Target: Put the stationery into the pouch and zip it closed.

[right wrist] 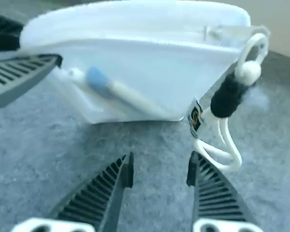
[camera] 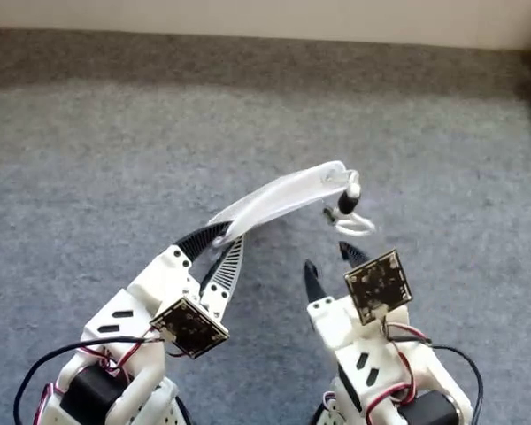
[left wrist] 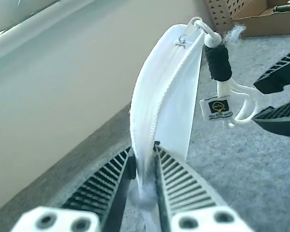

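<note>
Above the middle of the grey bench [camera: 88,159] the soft white pouch [camera: 279,199] hangs clear, one end pinched between the fingers of the left gripper [left wrist: 144,150], while the right gripper [camera: 329,258] sits just short of the other end, fingers apart and empty. It looks light and floppy, likely to sag, so I'd take the black toggle [right wrist: 227,96] hanging at that end, not the slick fabric. A pen [right wrist: 116,89] shows dimly inside; whether the zip [left wrist: 157,104] is fully shut I can't tell.
</note>
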Motion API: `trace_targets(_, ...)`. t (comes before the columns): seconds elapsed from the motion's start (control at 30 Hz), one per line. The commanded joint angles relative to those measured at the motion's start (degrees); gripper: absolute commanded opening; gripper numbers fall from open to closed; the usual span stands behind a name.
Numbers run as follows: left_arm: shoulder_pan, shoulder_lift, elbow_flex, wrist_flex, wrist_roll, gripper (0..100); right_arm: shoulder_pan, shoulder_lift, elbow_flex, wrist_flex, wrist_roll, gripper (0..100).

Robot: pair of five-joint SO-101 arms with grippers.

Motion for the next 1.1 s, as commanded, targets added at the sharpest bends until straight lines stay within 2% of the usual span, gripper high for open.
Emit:
trace_targets(0.0,-0.31,-0.13,-0.31,4.40,-0.44,1,-0.75,-0.04,-2.07,4.44,-0.44,17.0)
trace_targets(0.07,-0.04,-0.13,-0.40,6.33,-0.44,1,-0.75,-0.04,-1.80,4.88,-0.44,12.6)
trace_targets(0.17,-0.22,-0.13,-1.45,10.29,-0.35,1,-1.01,-0.04,-1.80,4.70,-0.44,0.1)
trace_targets(0.3,-0.31,-0.13,-3.21,16.62,-0.09,1,0.31,-0.04,-0.66,5.32,-0.53,0.4)
trace_targets(0.47,-0.22,-0.13,-2.24,21.27,0.09,1,6.81,-0.04,0.22,4.79,-0.53,0.4)
trace_targets(0.73,-3.56,-0.13,4.97,21.54,-0.09,1,12.62,-0.04,8.84,0.57,-0.53,0.4)
trace_targets(0.9,-3.47,-0.13,8.48,21.54,0.00,1,15.87,-0.04,21.05,-8.40,-0.53,0.4)
trace_targets(0.97,-3.56,-0.13,8.57,21.80,0.44,6,17.01,-0.04,24.57,-11.12,-0.53,0.4)
trace_targets(1.07,-5.32,-0.13,8.48,21.54,7.21,17,17.45,-0.04,28.09,-12.97,-0.53,0.4)
